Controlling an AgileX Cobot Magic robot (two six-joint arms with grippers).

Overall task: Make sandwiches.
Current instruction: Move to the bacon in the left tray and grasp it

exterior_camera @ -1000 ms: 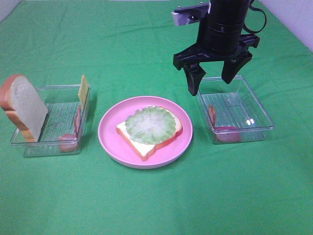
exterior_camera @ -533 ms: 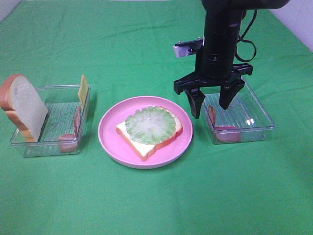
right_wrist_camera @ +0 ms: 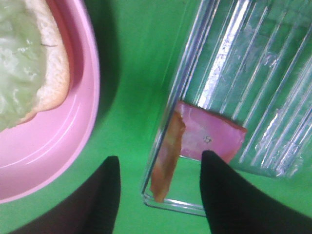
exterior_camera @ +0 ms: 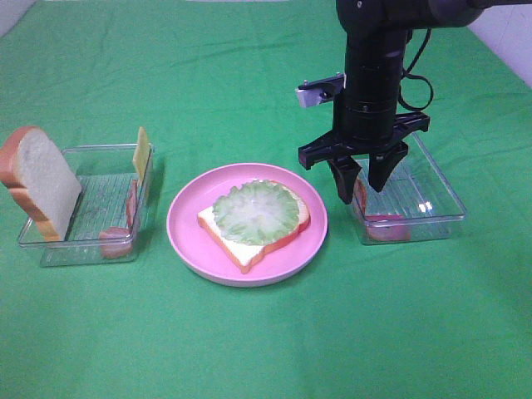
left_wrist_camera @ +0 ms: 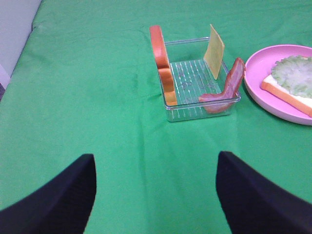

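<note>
Seen from the high camera, a round pink plate (exterior_camera: pixel 184 241) sits in the middle of a green cloth (exterior_camera: pixel 249 349). It holds the open toy sandwich (exterior_camera: pixel 237 243), a white bread slice with orange-brown crust under a light green lettuce round (exterior_camera: pixel 256 209). To the left, a clear plastic tray (exterior_camera: pixel 83 151) holds a second bread slice (exterior_camera: pixel 41 179) leaning at its outer end, an upright yellow cheese slice (exterior_camera: pixel 142 154) and a reddish-brown bacon strip (exterior_camera: pixel 116 241). To the right, another clear tray (exterior_camera: pixel 428 187) holds a pink-red bacon piece (exterior_camera: pixel 384 226). The black right gripper (exterior_camera: pixel 359 193) hangs over that tray's plate-side wall, jaws apart. The left wrist camera shows the left gripper (left_wrist_camera: pixel 156 195) spread wide and holding nothing above bare cloth, well apart from the tray. In the right wrist camera, the right gripper's dark fingers (right_wrist_camera: pixel 105 200) straddle the tray wall and the bacon piece, not clamped on either.
</note>
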